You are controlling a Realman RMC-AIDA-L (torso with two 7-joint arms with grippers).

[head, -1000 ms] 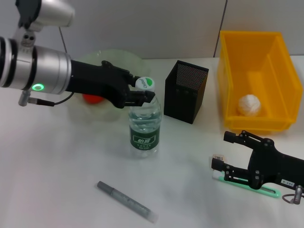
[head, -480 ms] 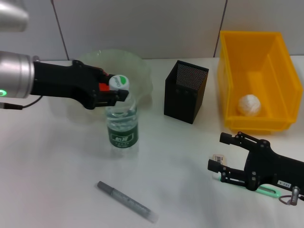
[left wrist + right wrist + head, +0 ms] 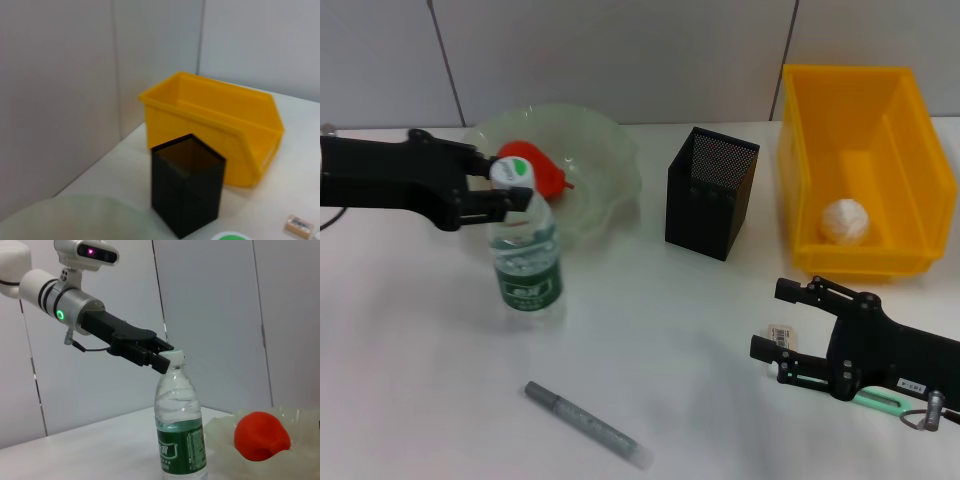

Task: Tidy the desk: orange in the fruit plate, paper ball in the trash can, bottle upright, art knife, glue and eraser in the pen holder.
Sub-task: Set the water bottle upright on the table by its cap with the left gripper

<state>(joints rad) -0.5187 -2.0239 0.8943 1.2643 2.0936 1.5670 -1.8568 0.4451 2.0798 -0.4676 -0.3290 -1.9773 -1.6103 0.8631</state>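
Note:
The bottle stands upright on the table, and my left gripper is shut on its white-and-green cap; the right wrist view shows the same grip on the bottle. Behind it the orange lies in the fruit plate. The paper ball rests inside the yellow trash can. My right gripper is open low over the table, with the eraser by its near finger. A green art knife lies partly under that arm. The grey glue stick lies at the front.
The black mesh pen holder stands between the plate and the trash can, and it also shows in the left wrist view in front of the trash can. A grey wall closes off the back of the table.
My left gripper has carried the upright bottle leftward, uncovering the orange in the plate. My right gripper has edged left, closer to the eraser.

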